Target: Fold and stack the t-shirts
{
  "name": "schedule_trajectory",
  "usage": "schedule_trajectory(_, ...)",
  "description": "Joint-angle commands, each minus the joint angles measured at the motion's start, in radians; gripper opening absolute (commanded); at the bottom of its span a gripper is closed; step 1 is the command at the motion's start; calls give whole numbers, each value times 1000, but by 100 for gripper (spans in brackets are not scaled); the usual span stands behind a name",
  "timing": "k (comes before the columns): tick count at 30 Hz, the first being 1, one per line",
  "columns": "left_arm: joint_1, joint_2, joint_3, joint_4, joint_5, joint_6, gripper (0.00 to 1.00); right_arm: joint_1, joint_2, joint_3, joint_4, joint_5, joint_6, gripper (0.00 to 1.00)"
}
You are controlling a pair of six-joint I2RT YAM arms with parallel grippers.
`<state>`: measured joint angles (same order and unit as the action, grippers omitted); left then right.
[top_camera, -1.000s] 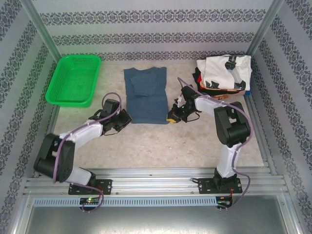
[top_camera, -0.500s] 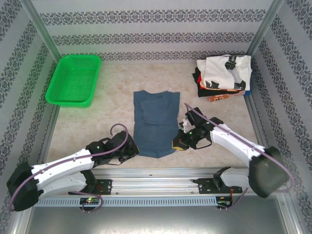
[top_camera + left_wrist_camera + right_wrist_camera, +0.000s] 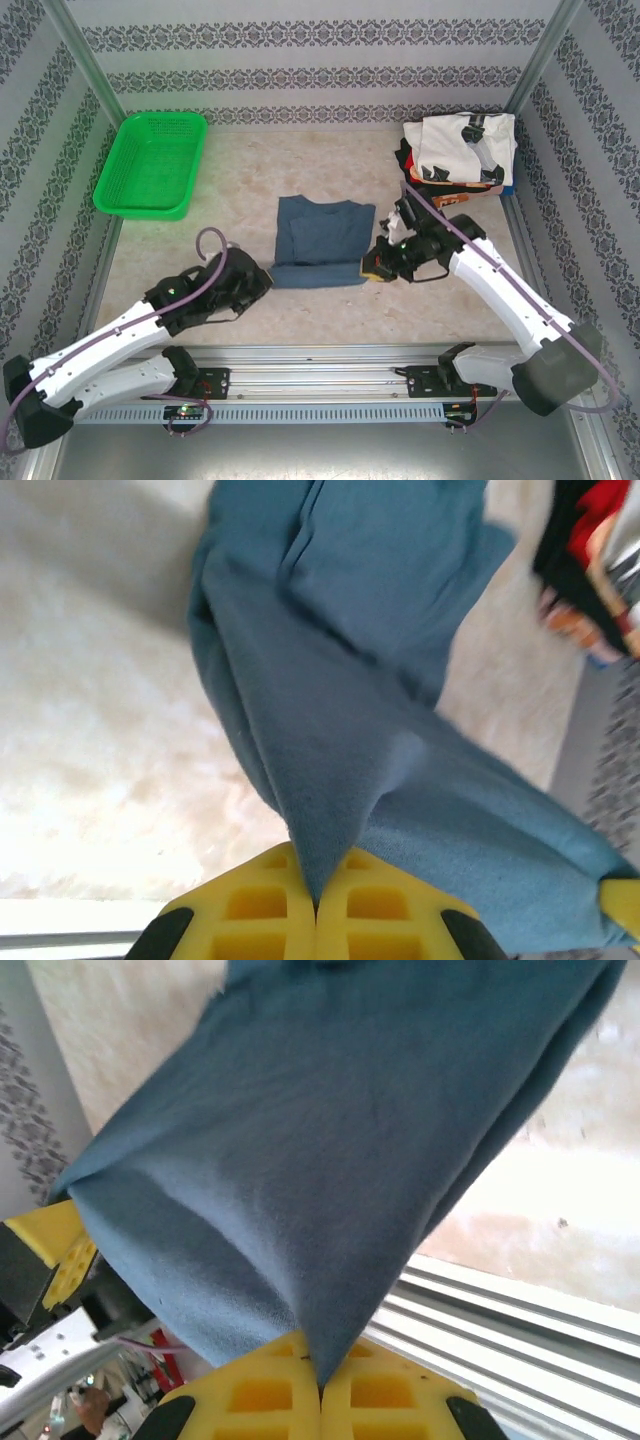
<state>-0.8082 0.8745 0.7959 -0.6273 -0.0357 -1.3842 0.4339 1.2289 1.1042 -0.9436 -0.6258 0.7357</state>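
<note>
Currently, the plain slate-blue cloth t-shirt (image 3: 322, 238) is clamped at its lower corners by the closed left tool (image 3: 262, 281) and right tool (image 3: 372, 267), its length lying up-frame.

No text, label, brand or number can be read in any view. The white t-shirt (image 3: 462, 140) on top of the pile at the far right carries a black print. It may include lettering, but from the top camera it is too small to make out. The bands on the patterned wall (image 3: 300, 78) are repeating ornament, not writing.
</note>
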Motion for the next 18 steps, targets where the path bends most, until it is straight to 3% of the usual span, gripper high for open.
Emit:
schedule_trajectory(1, 106, 43, 55, 2, 81, 105, 0, -40, 63, 78, -69, 5, -68, 1)
schedule_trajectory(11, 388, 359, 235, 184, 355, 297, 0, -129, 338, 295, -29, -9, -153, 1)
schedule_trajectory(18, 463, 599, 374, 263, 490, 368, 0, -187, 489, 384, -34, 9, -200, 0)
